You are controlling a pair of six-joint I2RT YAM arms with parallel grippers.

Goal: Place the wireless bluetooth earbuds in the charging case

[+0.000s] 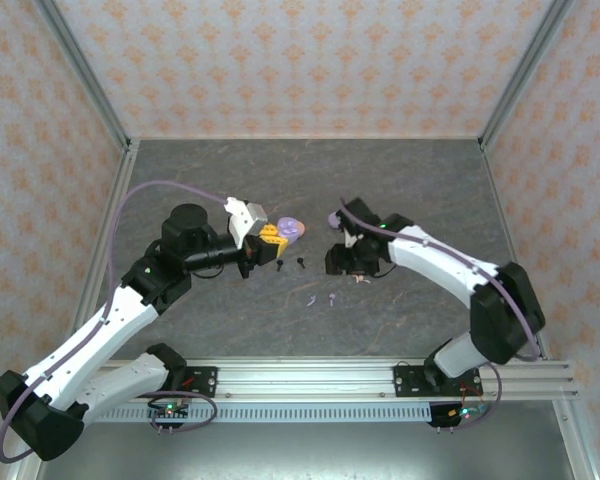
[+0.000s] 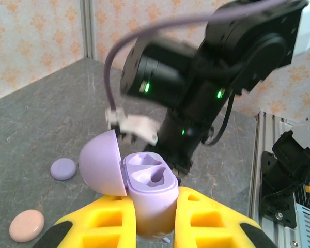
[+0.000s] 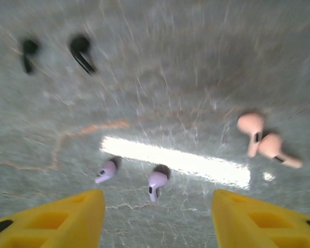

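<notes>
My left gripper (image 2: 151,227) is shut on the lilac charging case (image 2: 150,194), held upright above the table with its lid (image 2: 99,163) swung open to the left and both wells empty. In the top view the case (image 1: 291,229) sits at the left gripper's yellow fingers (image 1: 271,236). Two lilac earbuds (image 3: 157,181) (image 3: 106,171) lie on the table just ahead of my right gripper (image 3: 157,222), which is open with nothing between its yellow fingers (image 3: 51,219). The right gripper (image 1: 354,264) hovers low over the table, to the right of the case.
Two black earbuds (image 3: 81,51) (image 3: 28,52) lie farther off on the left, and two pink earbuds (image 3: 250,129) (image 3: 276,150) on the right. A closed lilac case (image 2: 63,169) and a closed pink case (image 2: 27,225) rest on the grey table (image 1: 420,190). Patterned walls surround it.
</notes>
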